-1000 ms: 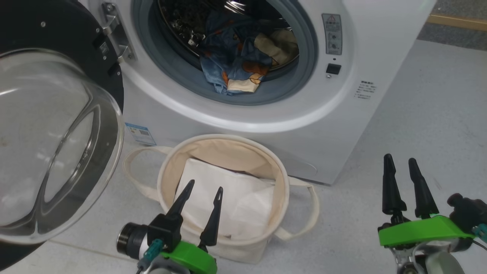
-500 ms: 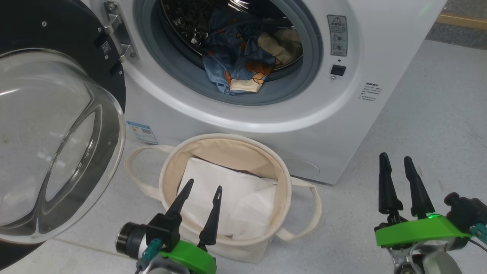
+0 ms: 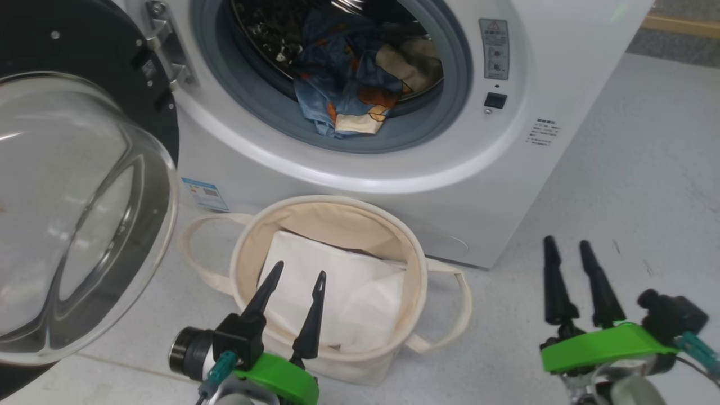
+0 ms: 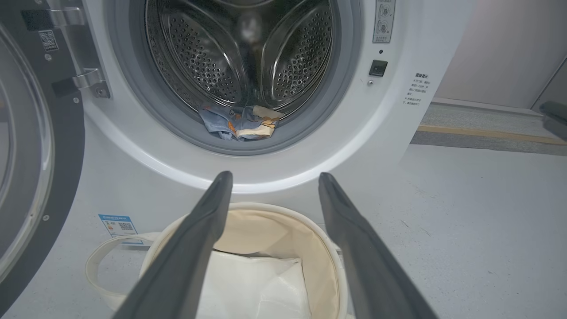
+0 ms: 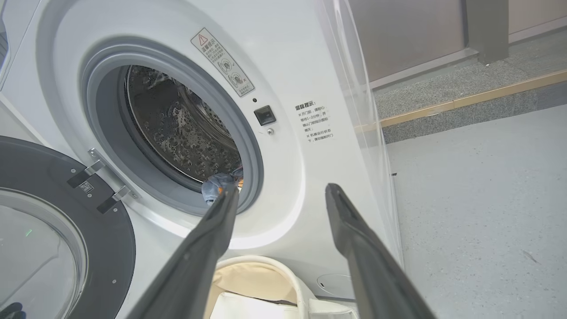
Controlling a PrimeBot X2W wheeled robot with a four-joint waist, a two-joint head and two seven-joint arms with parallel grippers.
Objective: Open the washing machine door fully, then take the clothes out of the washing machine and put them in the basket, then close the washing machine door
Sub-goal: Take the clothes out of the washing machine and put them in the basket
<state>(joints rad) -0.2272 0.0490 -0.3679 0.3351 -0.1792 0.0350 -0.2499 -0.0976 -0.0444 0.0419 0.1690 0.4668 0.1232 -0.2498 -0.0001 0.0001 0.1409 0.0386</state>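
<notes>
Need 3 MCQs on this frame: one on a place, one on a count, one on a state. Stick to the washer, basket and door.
1. Where does the basket stand?
A) on the floor in front of the washing machine
B) on top of the washer
C) inside the drum

2. How many strap handles does the basket show?
A) one
B) two
C) four

3. What state is the washing machine door in?
A) shut and latched
B) swung open
C) taken off its hinge

Key:
1 A: it sits on the floor just below the drum mouth.
2 B: one loop sticks out on each side.
3 B: the door hangs on its hinge to the left, and the clothes lie uncovered in the drum mouth.
</notes>
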